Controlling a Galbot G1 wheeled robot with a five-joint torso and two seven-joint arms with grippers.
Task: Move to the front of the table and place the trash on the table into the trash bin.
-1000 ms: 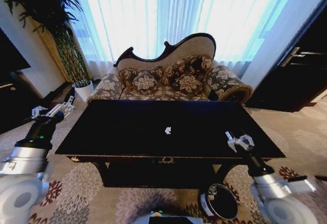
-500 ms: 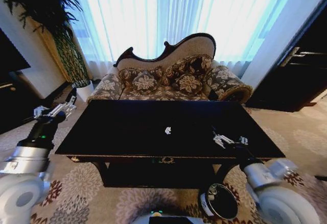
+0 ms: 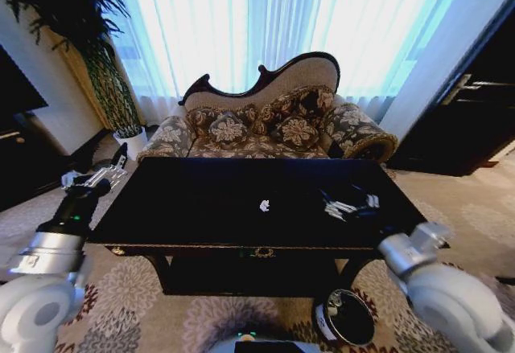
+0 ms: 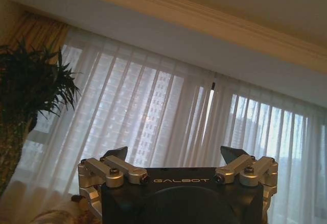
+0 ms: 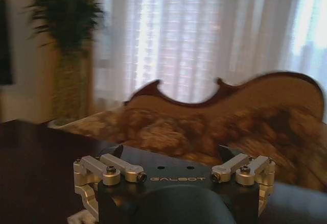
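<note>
Now we hold our right gripper [image 3: 348,205], jaws spread wide, above the table [image 3: 201,208] beside the trash [image 3: 264,205].

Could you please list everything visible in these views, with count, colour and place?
Glossy black wooden table: one, black with gold trim, directly ahead of the robot.
Small white crumpled trash piece: one, white, near the middle of the tabletop.
Small black cylindrical trash bin: one, black with a white label, on the carpet at the table's near right leg.
Patterned upholstered sofa: one, floral brown and cream, behind the table.
Tall potted plant: one, dark green, far left by the curtains.
Sheer curtains: white, across the window behind the sofa.
Floral carpet: beige, under the table.
Left gripper: open, off the table's left end.
Right gripper: open, over the tabletop's right part.
</note>
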